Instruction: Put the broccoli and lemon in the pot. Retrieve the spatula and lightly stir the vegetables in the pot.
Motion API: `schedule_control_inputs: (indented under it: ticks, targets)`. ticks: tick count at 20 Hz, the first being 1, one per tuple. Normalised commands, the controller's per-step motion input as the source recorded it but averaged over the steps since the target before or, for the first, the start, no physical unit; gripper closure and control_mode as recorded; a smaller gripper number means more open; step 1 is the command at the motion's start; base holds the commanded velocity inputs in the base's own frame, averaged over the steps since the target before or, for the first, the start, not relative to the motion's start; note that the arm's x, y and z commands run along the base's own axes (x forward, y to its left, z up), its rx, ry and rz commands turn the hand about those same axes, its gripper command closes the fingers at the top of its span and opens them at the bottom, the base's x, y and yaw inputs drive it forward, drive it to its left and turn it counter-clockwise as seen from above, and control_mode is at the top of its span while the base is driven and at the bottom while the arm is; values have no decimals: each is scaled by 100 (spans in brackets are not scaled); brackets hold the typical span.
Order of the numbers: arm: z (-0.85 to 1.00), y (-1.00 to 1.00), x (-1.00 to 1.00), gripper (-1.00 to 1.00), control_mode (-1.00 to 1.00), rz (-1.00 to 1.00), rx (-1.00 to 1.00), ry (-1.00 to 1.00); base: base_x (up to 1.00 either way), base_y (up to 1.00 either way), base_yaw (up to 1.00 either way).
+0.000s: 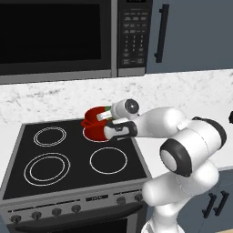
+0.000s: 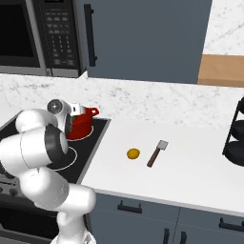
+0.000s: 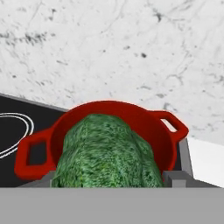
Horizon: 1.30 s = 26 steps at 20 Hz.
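Observation:
The red pot [image 3: 170, 131] stands on the stove's back right burner, also seen as the pot [image 1: 92, 124] and the pot [image 2: 82, 123]. My gripper [image 3: 109, 179] is shut on the green broccoli [image 3: 107, 153], which hangs just above the pot's open mouth. From the left base view, my gripper [image 1: 104, 116] sits over the pot's right rim. A yellow lemon [image 2: 133, 153] lies on the white counter to the right of the stove. Close to its right lies the spatula [image 2: 157, 152], brown-handled with a grey blade pointing toward the wall.
A black cooktop [image 1: 68, 182] with white burner rings spreads left of the pot. A microwave [image 1: 54, 36] hangs above the stove. A dark rack [image 2: 236, 136] stands at the counter's far right. Marble backsplash [image 3: 109, 52] rises behind the pot.

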Motion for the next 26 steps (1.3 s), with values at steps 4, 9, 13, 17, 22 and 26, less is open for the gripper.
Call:
schedule_control_inputs:
  ticks: [4,9,13,17,22,26]
  targets:
    - [-7,8,44,100,-100,-4,1,3,0,0,0]
    - [-21,20,38,100,-100,-4,1,14,0,0,0]
    - [-29,21,24,100,-100,-5,0,17,0,0,0]
    - [-23,17,22,100,-100,-4,0,11,0,0,0]
    - [-18,15,37,100,-100,-3,0,7,0,0,0]
    - [-26,8,38,100,-100,-4,0,13,0,0,0]
